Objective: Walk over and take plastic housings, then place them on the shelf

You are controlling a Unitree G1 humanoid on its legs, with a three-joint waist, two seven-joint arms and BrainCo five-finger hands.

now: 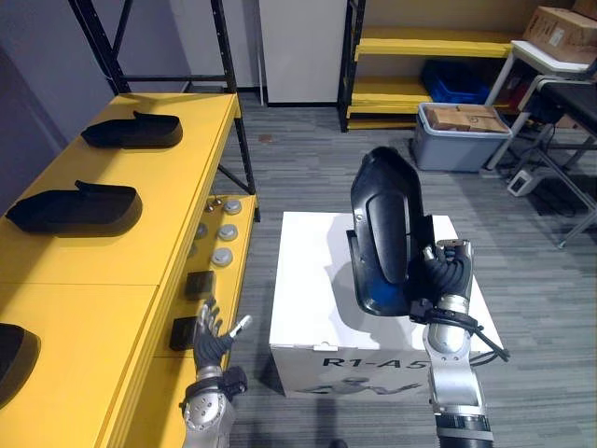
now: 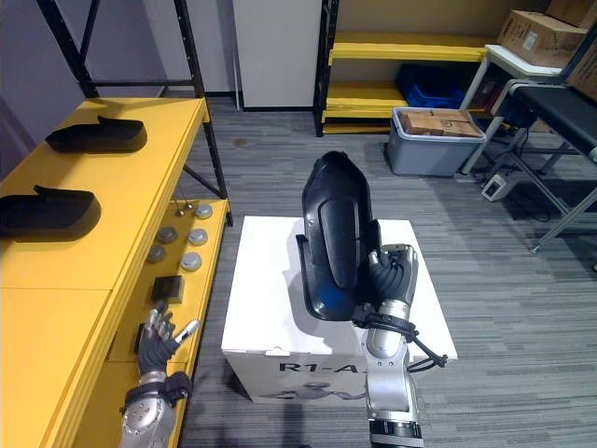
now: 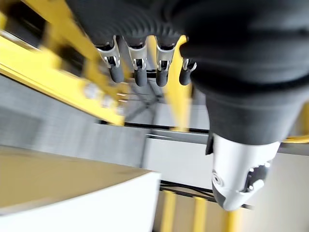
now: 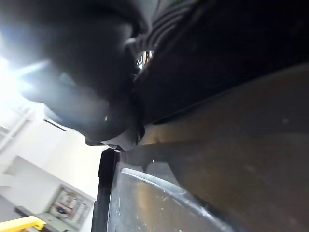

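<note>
1 black housing (image 1: 387, 215) stands upright above the white box (image 1: 308, 280), my right hand (image 1: 450, 271) clamped on its lower side to carry shelfward; left hand (image 1: 213, 341) splayed, empty, beside the yellow shelf (image 1: 149, 233).

Glossy black plastic housing (image 1: 387, 229), white box (image 1: 308, 308), yellow shelf (image 1: 140, 215).

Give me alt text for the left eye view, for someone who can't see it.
The right hand grips a black housing upright over a white box. The open left hand is low beside a yellow shelf where other housings lie.
</note>
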